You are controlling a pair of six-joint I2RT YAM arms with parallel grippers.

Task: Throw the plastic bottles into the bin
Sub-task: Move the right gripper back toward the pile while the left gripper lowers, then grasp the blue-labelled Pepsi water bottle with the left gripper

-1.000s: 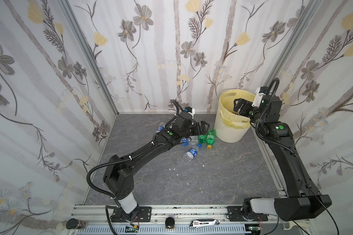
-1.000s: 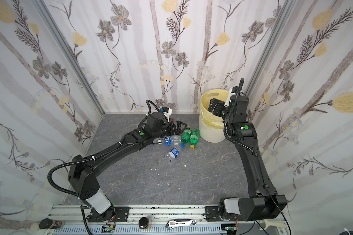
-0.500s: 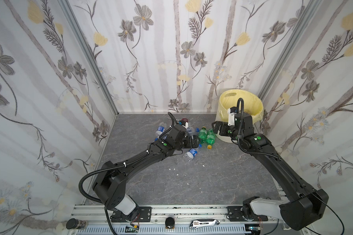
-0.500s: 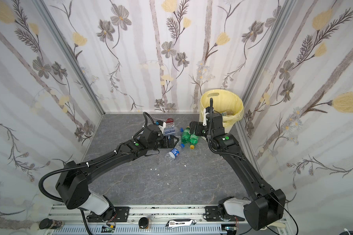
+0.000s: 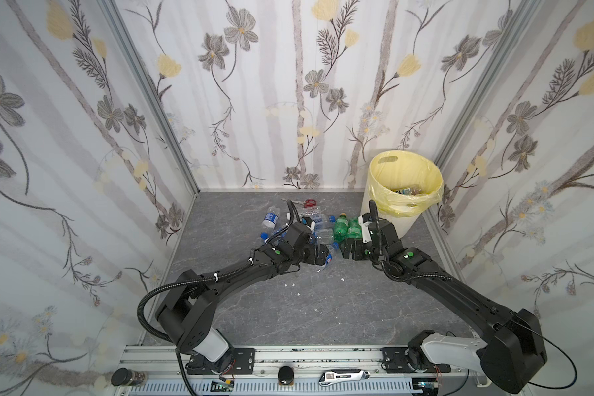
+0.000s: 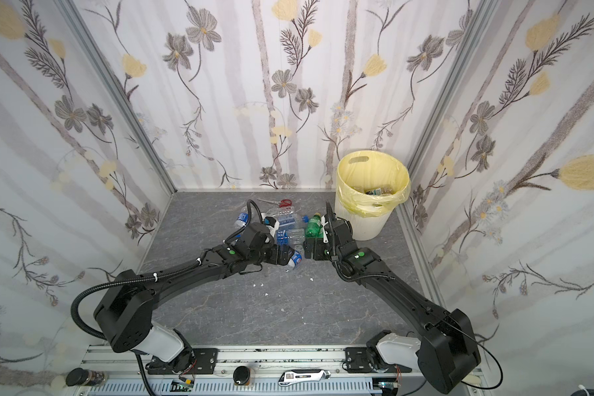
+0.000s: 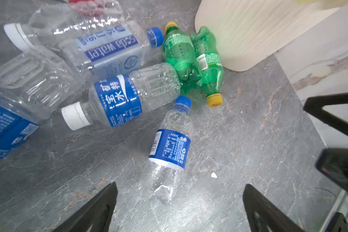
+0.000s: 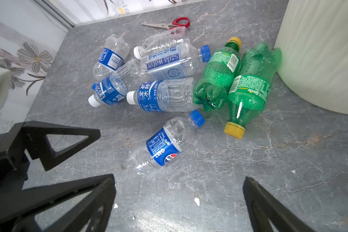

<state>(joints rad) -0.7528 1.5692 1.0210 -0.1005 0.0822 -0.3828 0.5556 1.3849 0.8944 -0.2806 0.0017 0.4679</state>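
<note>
Several plastic bottles lie in a heap on the grey floor beside the bin (image 5: 407, 224) (image 6: 371, 226), among them two green ones (image 5: 343, 228) (image 8: 217, 76). A small blue-labelled bottle (image 7: 169, 152) (image 8: 165, 146) lies apart on the near side of the heap. My left gripper (image 7: 180, 185) (image 5: 319, 255) hangs open just above it, one finger on either side of its base. My right gripper (image 8: 179, 177) (image 5: 348, 252) is also open and empty, well above the floor, facing the left one across that bottle. More bottles (image 5: 408, 190) sit inside the bin's yellow bag.
Red-handled scissors (image 8: 169, 23) (image 5: 306, 203) lie behind the heap near the back wall. Small white scraps (image 8: 196, 201) dot the floor. Patterned walls close in three sides. A metal rail (image 5: 306, 353) with tools runs along the front edge.
My right gripper has left the bin's mouth and come down toward the bottles. My left gripper has pulled back from the heap to the small blue-labelled bottle.
</note>
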